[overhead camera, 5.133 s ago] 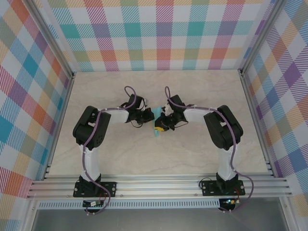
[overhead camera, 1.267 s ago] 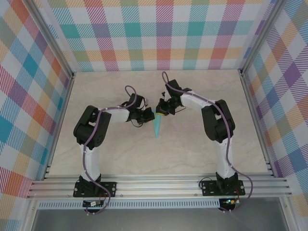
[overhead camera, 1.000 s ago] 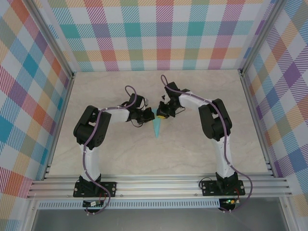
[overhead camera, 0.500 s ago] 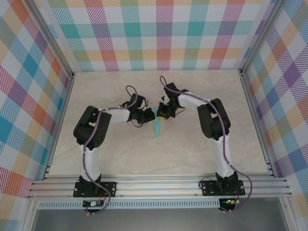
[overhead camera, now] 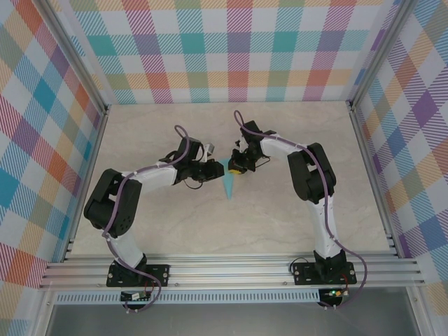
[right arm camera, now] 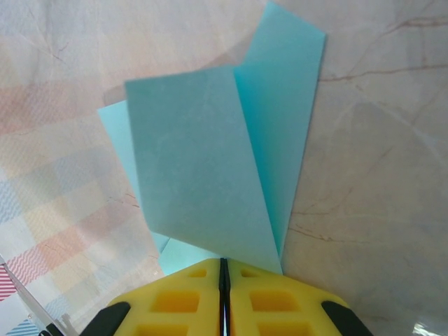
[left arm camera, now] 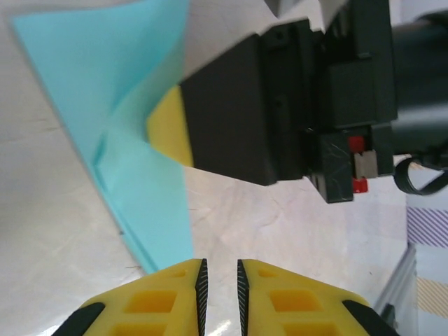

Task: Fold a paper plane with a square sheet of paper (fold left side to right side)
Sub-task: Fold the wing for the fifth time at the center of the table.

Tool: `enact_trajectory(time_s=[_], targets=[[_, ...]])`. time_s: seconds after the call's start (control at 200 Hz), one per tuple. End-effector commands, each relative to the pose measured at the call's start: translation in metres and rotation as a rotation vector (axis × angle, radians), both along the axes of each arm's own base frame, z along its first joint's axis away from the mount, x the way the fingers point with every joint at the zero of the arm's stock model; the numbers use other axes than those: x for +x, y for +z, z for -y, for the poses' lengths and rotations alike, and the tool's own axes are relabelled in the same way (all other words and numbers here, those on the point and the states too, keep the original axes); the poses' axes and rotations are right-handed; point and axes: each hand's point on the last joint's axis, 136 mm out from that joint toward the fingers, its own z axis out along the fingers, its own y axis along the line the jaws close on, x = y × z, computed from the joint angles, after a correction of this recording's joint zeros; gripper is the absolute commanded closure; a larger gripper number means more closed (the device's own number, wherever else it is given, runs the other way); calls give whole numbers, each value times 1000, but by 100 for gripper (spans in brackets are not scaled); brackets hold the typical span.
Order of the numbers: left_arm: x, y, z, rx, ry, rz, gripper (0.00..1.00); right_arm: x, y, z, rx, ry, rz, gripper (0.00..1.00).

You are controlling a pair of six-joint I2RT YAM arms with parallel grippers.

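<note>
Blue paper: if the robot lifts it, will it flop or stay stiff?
The paper is probably floppy and very light: it looks thin, and one flap seems lifted off the table. Its layered folds may stiffen it slightly. It likely slides easily on that smooth surface.

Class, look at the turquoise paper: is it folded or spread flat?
Folded: the paper is a narrow pointed shape, with overlapping layers and creases visible.

You are looking at a turquoise-blue paper plane (overhead camera: 227, 183) in the middle of the pale marbled surface (overhead camera: 280, 217). It is a narrow, creased dart. Its sharp tip points toward the near edge and its wide end faces away. Folded flaps (right arm camera: 203, 175) overlap, and one appears raised rather than flat.
</note>
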Motion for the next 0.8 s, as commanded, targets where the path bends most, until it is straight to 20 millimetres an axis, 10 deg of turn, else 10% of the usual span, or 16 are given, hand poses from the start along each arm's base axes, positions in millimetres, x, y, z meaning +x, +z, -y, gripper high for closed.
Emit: enact_trajectory(time_s=[0.0,0.795], targets=[[-15,0,30,-92,-108,-27,81,-16,-23,12,-57,16,-63,92],[-61,-97,23,213,-207,-225,86,1,-14,13,-43,11,-10,92]])
